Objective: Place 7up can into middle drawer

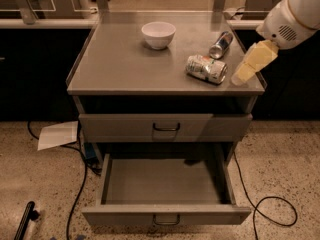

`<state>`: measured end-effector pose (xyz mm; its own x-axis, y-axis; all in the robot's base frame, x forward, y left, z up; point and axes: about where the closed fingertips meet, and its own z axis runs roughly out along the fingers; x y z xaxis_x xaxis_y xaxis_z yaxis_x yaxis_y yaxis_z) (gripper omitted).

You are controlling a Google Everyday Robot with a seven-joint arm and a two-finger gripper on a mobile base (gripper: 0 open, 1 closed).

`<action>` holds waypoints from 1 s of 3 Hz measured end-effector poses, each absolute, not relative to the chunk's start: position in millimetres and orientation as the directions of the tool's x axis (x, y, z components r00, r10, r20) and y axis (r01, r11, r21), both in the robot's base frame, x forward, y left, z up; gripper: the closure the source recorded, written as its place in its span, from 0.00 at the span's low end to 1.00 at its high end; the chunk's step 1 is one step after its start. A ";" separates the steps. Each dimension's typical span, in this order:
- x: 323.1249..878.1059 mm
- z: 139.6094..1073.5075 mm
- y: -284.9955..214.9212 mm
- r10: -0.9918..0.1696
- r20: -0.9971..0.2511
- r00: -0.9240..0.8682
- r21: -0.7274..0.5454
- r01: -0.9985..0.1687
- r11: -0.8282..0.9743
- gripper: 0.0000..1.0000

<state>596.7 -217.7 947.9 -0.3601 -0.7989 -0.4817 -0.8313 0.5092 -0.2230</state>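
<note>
A stout, pale silver-white 7up can (pixel 206 68) with faint green marks lies on its side on the right part of the grey metal cabinet top (pixel 120 64). The pale yellow gripper (pixel 241 76) hangs just right of it, over the top's right edge. A slim silver-and-blue can (pixel 221 44) lies just beyond, and a white bowl (pixel 158 34) sits farther left. Below, the wide grey middle drawer (pixel 120 215) stands pulled open under the closed taller-fronted drawer (pixel 120 127).

the white arm (pixel 292 16) reaches in from the upper right; its pale yellow gripper (pixel 243 73) slants down and leftward, with its tip lowest.
</note>
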 end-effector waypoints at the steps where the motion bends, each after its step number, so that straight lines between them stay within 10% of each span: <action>1: 609.4 932.5 -222.6 -0.756 -0.517 -0.402 -0.178 -0.813 0.554 0.00; 3: 658.7 898.4 -183.0 -0.755 -0.538 -0.373 -0.097 -0.863 0.496 0.00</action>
<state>658.7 -183.0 898.4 -0.3735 -0.7555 -0.5383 -0.8632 0.4956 -0.0967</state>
